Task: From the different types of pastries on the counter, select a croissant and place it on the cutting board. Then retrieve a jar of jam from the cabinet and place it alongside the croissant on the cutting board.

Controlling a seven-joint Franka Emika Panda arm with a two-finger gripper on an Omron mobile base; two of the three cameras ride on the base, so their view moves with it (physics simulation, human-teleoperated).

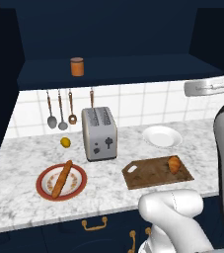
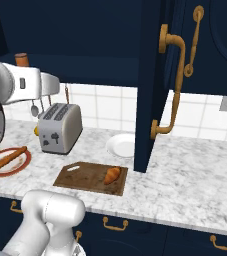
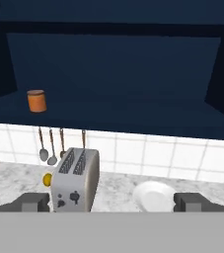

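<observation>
Croissant [image 1: 174, 164] already sits on the cutting board [image 1: 148, 176], near the board's right end in the left base view, at the end away from the white hole. Landmark for everything else: toaster [image 1: 99, 133], upright on the counter [image 1: 19, 163]. Cutting board lies flat on the counter in front of the toaster and off to its right. Jar of jam [image 1: 77, 66] stands upright on the shelf recess of the cabinet [image 1: 108, 34], above the toaster and slightly to its left, well apart from it. Long bread stick [image 1: 61, 179] lies across a red-rimmed plate [image 1: 47, 190] in front of the toaster to its left. Small lemon [image 1: 65, 142] sits just beside the toaster's left side. White plate [image 1: 162, 136] is to the toaster's right, behind the cutting board. Hanging utensils [image 1: 59, 109] on the tiled wall behind the toaster, left of it. Gripper [image 3: 111, 202] is released, jaws spread wide with nothing between them; in the hand view the toaster's front sits between the two finger tips [image 3: 33, 201], with the jar up and left of it. Gripper hangs in the air, touching nothing.
</observation>
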